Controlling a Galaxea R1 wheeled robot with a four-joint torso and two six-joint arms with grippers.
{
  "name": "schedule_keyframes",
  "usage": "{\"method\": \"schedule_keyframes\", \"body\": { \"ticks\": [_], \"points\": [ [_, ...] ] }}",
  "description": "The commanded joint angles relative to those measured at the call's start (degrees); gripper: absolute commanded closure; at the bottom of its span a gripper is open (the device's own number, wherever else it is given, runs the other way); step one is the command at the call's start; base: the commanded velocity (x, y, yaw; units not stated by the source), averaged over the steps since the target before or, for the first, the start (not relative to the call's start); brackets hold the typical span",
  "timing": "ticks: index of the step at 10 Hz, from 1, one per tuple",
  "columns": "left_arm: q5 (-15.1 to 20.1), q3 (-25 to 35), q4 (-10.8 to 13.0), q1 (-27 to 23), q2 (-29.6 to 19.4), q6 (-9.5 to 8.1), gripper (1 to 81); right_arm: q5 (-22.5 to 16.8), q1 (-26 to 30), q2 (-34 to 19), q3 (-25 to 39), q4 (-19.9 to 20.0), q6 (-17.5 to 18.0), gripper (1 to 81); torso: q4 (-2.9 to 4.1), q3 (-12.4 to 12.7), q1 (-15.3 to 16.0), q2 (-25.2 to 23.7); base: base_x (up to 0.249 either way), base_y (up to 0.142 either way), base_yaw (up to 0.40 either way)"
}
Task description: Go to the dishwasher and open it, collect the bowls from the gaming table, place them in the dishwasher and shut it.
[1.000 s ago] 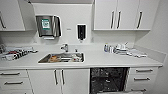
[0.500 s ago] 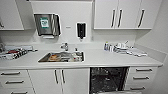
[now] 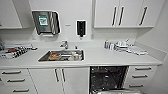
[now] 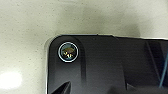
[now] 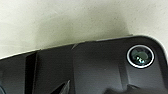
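Jaws: you cannot tell from either wrist view how they stand; both look down on pale speckled floor (image 4: 30, 30).
Dishwasher (image 3: 108, 78): you face it open, dark inside, under the white bench (image 3: 105, 58), right of the sink (image 3: 61, 55).
Door (image 3: 117, 91): folded down at the lower edge of your head view.
Sink: one, steel, with dishes inside, too blurred to count.
Wall: one towel dispenser (image 3: 46, 22), one dark soap dispenser (image 3: 81, 28).
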Motion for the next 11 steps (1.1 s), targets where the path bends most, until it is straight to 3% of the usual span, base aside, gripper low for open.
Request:
{"method": "schedule_keyframes", "body": {
  "ticks": [1, 5, 6, 7, 11],
  "points": [
    [2.9, -1.2, 1.8, -2.6, -0.4, 0.34, 1.0, -2.3, 2.2, 0.6, 0.3, -0.1, 0.2, 1.0, 0.0, 4.5, -3.6, 5.5, 0.0, 0.0, 0.0],
    [2.9, -2.6, 4.5, -2.6, -0.2, 0.34, 1.0, -2.1, 2.1, 0.7, 1.2, -0.1, 0.1, 1.0, 0.0, 10.8, -8.1, 12.6, 0.0, 0.0, 0.0],
    [2.9, -2.6, 4.5, -2.7, -0.2, 0.34, 1.0, -2.1, 2.1, 0.7, 1.2, -0.1, 0.1, 1.0, 0.0, 8.9, -9.4, 14.6, 0.0, 0.0, 0.0],
    [2.8, -2.6, 4.5, -2.6, 0.0, 0.34, 1.0, -2.1, 2.3, 0.6, 1.2, -0.2, 0.1, 1.0, 0.0, 8.7, -10.8, 16.5, 0.0, 0.0, 0.0],
    [2.8, -2.6, 3.8, -2.7, 2.1, 0.07, 1.0, -2.2, 3.0, 1.3, 0.8, -0.6, -0.2, 1.0, 0.0, 9.5, -15.4, 23.6, 0.0, 0.0, 0.0]
  ]
}}
